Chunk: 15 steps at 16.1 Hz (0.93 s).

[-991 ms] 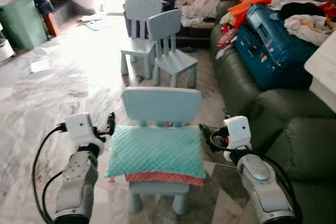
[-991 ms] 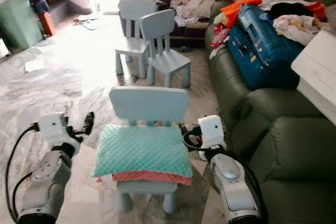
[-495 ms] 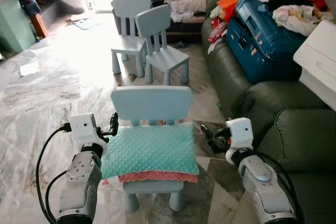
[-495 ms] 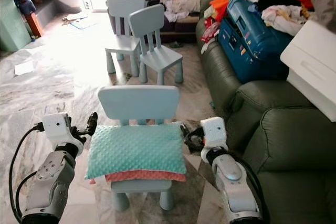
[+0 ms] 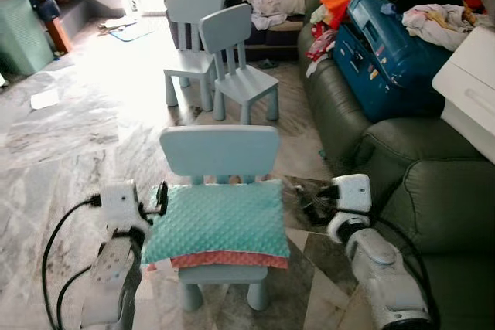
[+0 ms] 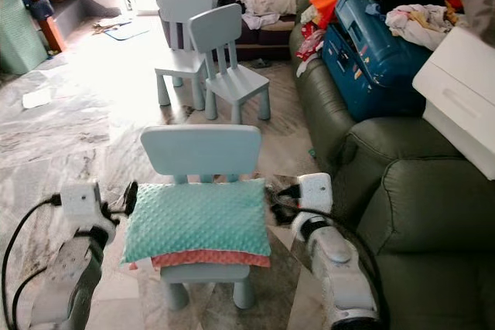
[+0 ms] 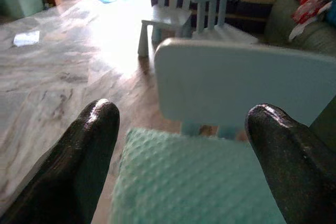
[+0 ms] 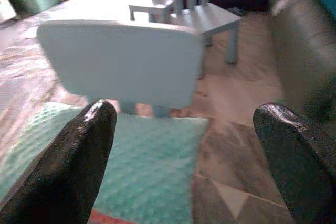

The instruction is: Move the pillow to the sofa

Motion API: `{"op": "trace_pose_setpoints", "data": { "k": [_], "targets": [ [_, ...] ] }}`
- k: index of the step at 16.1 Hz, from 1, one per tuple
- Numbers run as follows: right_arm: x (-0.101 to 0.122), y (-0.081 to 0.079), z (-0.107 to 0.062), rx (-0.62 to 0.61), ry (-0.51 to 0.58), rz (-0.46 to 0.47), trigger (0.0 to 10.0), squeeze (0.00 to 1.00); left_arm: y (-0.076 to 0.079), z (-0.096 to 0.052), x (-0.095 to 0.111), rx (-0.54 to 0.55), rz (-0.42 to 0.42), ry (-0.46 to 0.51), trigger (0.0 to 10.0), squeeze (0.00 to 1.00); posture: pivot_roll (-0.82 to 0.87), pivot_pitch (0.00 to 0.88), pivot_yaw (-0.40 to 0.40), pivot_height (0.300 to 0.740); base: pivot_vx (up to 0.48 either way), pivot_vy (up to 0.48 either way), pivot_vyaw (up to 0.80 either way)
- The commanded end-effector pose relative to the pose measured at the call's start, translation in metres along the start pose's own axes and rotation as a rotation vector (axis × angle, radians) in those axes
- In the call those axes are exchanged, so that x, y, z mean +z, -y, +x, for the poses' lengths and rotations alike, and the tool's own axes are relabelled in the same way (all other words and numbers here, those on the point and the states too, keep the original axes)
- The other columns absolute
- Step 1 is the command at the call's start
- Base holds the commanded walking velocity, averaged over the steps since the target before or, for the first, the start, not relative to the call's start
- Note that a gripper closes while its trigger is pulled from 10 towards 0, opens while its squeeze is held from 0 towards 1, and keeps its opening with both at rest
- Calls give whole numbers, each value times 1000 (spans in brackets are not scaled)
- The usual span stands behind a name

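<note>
Marble-patterned floor (image 5: 69,137) fills the left half of the head views, with a dark green leather sofa (image 5: 418,168) down the right side, heaped toward the upper right with a blue suitcase (image 5: 390,44) and loose clothes. At lower centre I see the teal dimpled pillow with a coral underside (image 5: 218,222) lying flat on the seat of a small pale-blue child's chair (image 5: 220,152), not yet lifted. Compared with half a second ago, the left gripper (image 5: 161,195) has dropped slightly and drawn in to the pillow's left edge, while the right gripper (image 5: 313,202) sits just beside its right edge; the pillow itself has not shifted on the seat. Both wrist views show the black fingers (image 7: 84,156) spread wide, with the pillow and chair back framed between them. I judge this to be the final approach before a two-sided clamp; the carry to the sofa remains entirely undone.
</note>
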State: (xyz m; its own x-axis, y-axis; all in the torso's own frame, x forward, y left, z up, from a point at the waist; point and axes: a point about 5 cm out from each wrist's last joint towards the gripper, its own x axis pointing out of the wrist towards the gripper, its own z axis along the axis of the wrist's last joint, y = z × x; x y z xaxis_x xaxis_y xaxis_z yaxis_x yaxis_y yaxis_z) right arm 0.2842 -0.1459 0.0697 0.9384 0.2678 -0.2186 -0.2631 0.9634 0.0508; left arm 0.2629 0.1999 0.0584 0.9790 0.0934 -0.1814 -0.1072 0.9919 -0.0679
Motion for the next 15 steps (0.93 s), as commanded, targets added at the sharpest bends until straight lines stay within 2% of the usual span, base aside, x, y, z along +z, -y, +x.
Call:
{"op": "trace_pose_setpoints", "data": {
  "k": [1,2,4,8,11,15],
  "targets": [
    [4,0,-1,-3,7,-21,10000,0,-4,-2,2,13,19,4,10000,0,-38,15,0,740,0,0,0],
    [2,-1,-2,13,-13,-37,10000,0,-5,-5,0,16,16,-4,10000,0,-36,23,1,740,0,0,0],
    [3,-3,-6,31,5,4,10000,0,-8,-11,-2,20,13,-12,10000,0,-33,43,5,740,0,0,0],
    [7,-3,-10,22,36,-12,10000,0,-12,-17,-4,16,20,-32,10000,0,-33,60,20,740,0,0,0],
    [10,-4,-11,29,54,-39,10000,0,-12,-15,-1,-18,29,-24,10000,0,-38,65,28,740,0,0,0],
    [11,-4,-11,33,64,-56,10000,0,-8,-7,7,-26,-16,-15,10000,0,-43,49,29,740,0,67,0]
  ]
}}
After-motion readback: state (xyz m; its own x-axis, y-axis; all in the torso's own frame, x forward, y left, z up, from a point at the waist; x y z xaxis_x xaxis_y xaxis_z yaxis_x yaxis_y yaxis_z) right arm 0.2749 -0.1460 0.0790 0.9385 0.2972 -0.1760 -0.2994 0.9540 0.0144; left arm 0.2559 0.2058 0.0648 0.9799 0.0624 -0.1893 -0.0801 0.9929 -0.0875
